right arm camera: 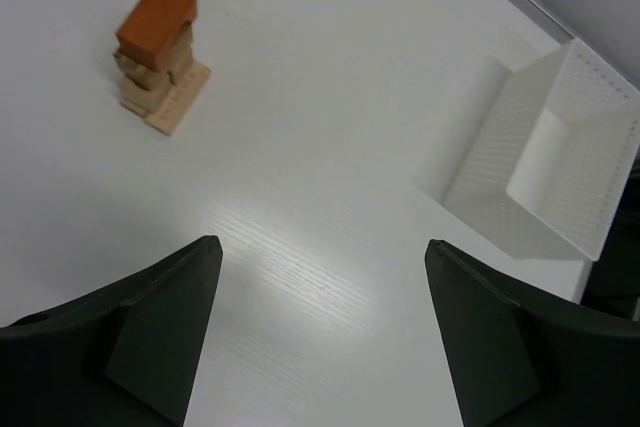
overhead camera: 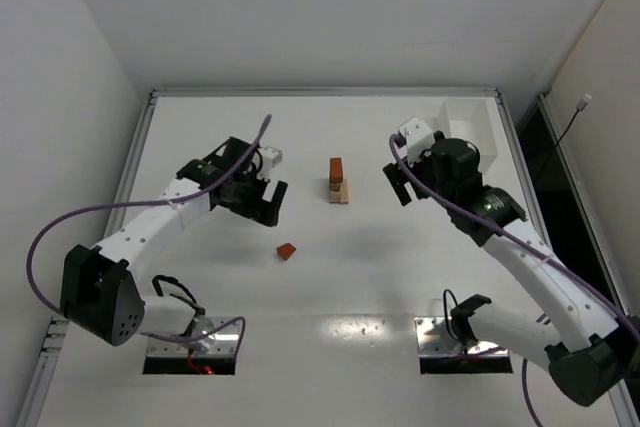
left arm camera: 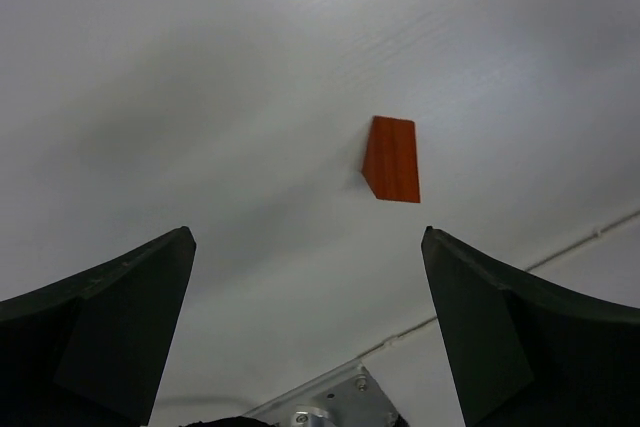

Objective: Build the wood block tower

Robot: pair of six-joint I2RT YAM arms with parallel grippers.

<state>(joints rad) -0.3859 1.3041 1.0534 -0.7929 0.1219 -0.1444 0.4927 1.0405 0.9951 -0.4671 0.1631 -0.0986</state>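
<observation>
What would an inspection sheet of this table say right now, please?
Surface: white table, mild glare toward its near edge.
Job's things: wood block tower standing mid-table, its top piece reddish-brown; one loose reddish-brown block lying apart, toward the near edge.
Clutter: white tray at the far right corner.
End effectors: left end effector open, near the loose block, holding nothing; right end effector open, holding nothing, right of the tower.
Cables: purple cable looping beside the left arm; another along the right arm.
Surroundings: white walls; metal frame round the table; dark gap with a hanging black cable at the right.
</observation>
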